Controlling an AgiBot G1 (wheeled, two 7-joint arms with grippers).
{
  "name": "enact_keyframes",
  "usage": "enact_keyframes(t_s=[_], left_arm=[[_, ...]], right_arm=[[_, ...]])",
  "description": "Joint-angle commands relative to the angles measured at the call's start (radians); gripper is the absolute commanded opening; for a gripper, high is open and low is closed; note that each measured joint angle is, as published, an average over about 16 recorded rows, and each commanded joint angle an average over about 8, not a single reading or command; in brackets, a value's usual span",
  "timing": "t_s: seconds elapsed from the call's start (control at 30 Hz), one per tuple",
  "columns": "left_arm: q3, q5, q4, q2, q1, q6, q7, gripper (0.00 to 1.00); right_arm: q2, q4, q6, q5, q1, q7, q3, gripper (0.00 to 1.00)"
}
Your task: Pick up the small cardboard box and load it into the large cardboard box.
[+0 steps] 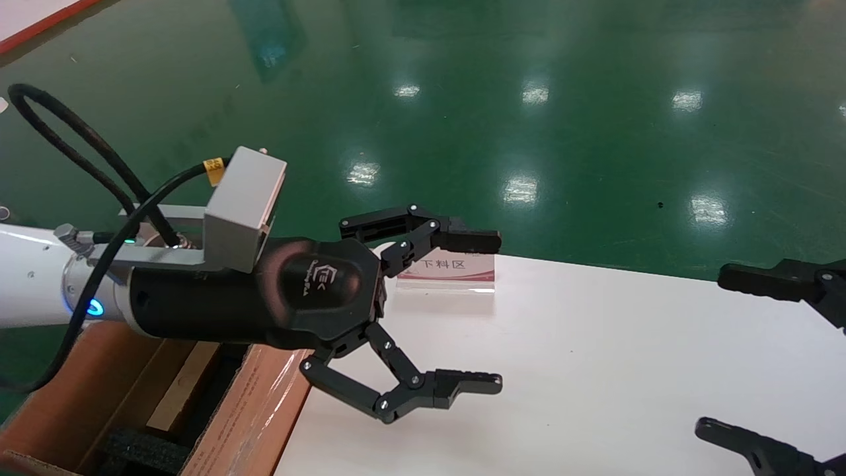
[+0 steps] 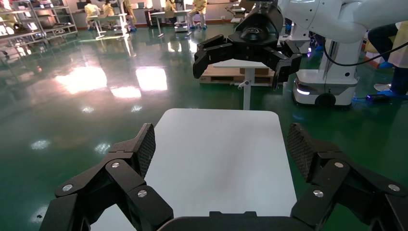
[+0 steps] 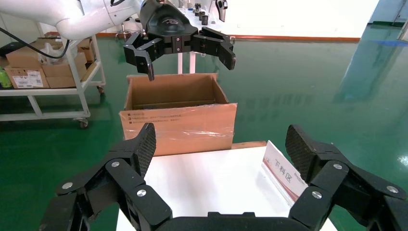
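Note:
The large cardboard box (image 1: pixel 254 410) stands open at the table's left end, with shiny tape on its near flap and black foam inside. It also shows in the right wrist view (image 3: pixel 178 122). A flat, lighter brown piece (image 1: pixel 182 387) lies inside it; I cannot tell whether this is the small cardboard box. No small box lies on the table. My left gripper (image 1: pixel 497 311) is open and empty, held above the table's left edge beside the carton. My right gripper (image 1: pixel 710 350) is open and empty over the table's right end.
The white table (image 1: pixel 595 370) carries a small sign with red trim (image 1: pixel 449 268) at its far left edge. Green floor surrounds the table. In the right wrist view, a white shelf cart with boxes (image 3: pixel 29 72) stands beyond the carton.

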State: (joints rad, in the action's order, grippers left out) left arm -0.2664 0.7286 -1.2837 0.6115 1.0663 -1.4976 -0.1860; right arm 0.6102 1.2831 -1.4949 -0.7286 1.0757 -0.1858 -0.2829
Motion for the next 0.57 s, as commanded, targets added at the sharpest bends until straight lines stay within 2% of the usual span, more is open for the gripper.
enact_keyframes(t_s=[0.03,0.57], left_arm=[[-0.002,0.000,0.000,0.000,0.001,0.000,0.000,1.00],[-0.014,0.002,0.000,0.000,0.009,0.002,-0.002,1.00]], right_arm=[[0.000,0.000,0.000,0.000,0.000,0.000,0.000,1.00],[0.000,0.000,0.001,0.000,0.000,0.001,-0.001,1.00]])
